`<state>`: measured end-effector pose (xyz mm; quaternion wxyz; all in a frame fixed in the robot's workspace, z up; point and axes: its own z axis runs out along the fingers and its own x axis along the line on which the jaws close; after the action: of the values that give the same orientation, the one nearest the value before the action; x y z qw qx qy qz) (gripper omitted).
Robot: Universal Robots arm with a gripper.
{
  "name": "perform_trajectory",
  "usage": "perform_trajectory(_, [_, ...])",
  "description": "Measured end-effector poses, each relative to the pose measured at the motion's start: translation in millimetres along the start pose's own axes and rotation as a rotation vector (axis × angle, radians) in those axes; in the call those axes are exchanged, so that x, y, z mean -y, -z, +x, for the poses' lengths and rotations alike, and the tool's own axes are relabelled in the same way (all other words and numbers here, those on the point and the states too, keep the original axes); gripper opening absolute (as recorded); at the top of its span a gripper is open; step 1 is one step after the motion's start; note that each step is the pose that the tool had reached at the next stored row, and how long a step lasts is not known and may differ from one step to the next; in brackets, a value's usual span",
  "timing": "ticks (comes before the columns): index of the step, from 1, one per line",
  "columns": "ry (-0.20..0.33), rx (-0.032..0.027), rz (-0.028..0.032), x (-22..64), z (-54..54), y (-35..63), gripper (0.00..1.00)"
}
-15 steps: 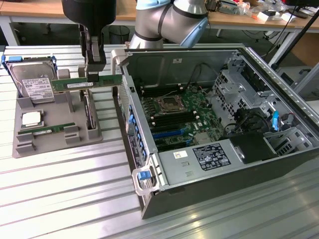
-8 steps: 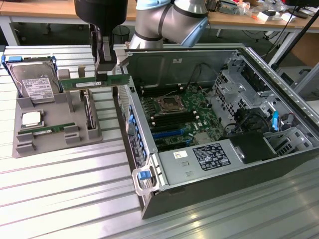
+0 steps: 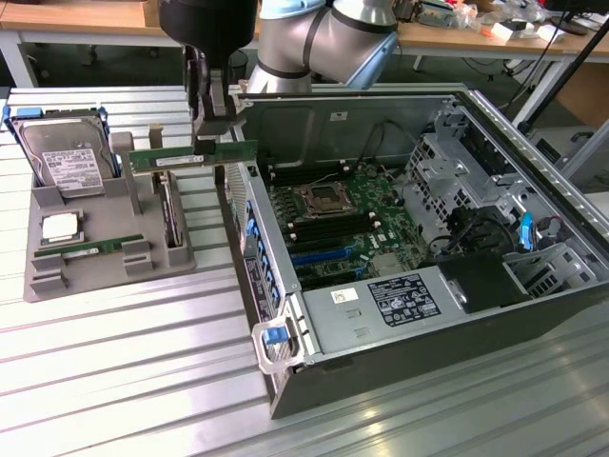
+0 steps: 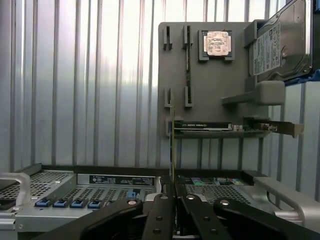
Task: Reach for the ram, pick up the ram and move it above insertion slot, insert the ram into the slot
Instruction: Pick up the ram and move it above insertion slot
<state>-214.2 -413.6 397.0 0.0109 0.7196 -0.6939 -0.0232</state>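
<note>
The ram point(image 3: 181, 157) is a long green stick with a white label. It hangs level in the air over the gap between the grey parts tray point(image 3: 105, 271) and the open computer case point(image 3: 285, 381). My gripper point(image 3: 211, 143) is shut on its upper edge near the middle. In the wrist view the ram point(image 4: 172, 145) shows edge-on as a thin line running out from between my fingers point(image 4: 160, 210). The black memory slots point(image 3: 324, 227) lie on the motherboard beside the square processor socket point(image 3: 316, 200), to the exterior view's right of the ram and lower.
The tray holds a silver hard drive point(image 3: 67, 157), a square processor chip point(image 3: 59, 227), a second green stick point(image 3: 81, 250) and an upright card point(image 3: 169, 214). Bright blue sockets point(image 3: 319, 255), a drive cage point(image 3: 447, 171) and the case's near wall point(image 3: 249, 238) surround the motherboard.
</note>
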Motion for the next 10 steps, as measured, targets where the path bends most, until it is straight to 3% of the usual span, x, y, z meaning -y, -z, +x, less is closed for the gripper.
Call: perform_trajectory(10, [0.0, 0.0, 0.0, 13.3, 0.5, 0.6, 0.12])
